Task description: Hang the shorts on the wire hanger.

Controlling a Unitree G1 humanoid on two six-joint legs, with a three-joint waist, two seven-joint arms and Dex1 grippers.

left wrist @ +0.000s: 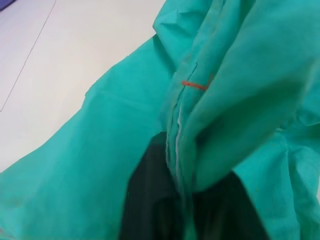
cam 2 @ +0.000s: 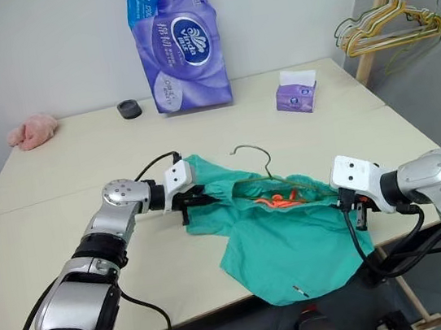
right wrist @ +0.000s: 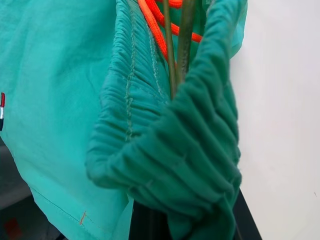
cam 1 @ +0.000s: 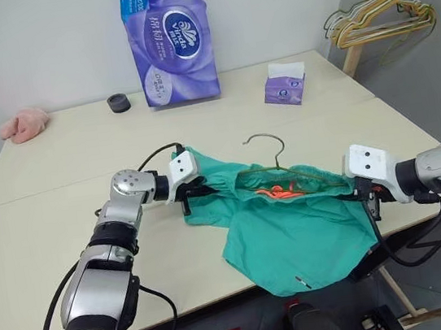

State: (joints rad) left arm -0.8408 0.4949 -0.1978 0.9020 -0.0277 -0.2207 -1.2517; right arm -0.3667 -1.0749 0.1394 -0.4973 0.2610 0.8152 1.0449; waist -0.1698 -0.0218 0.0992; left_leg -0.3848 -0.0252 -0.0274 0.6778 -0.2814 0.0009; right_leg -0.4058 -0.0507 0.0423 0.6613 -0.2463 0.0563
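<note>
- Broadly, the bench [cam 1: 56,167] carries the work near its front edge, where both arms reach it.
- Across that edge lie the shorts [cam 1: 295,228], one leg drooping over the front and the waistband stretched between the two arms, probably to keep it open.
- Inside the waistband sits the wire hanger [cam 1: 272,153], its hook poking out toward the back; its arms seem already threaded in.
- On one side, the left gripper [cam 1: 195,191] has its jaws clamped on the shorts' fabric edge.
- Opposite it, the right gripper [cam 2: 357,210] pinches the gathered waistband, its jaws closed, with the hanger wire running beside that bunch.
</note>
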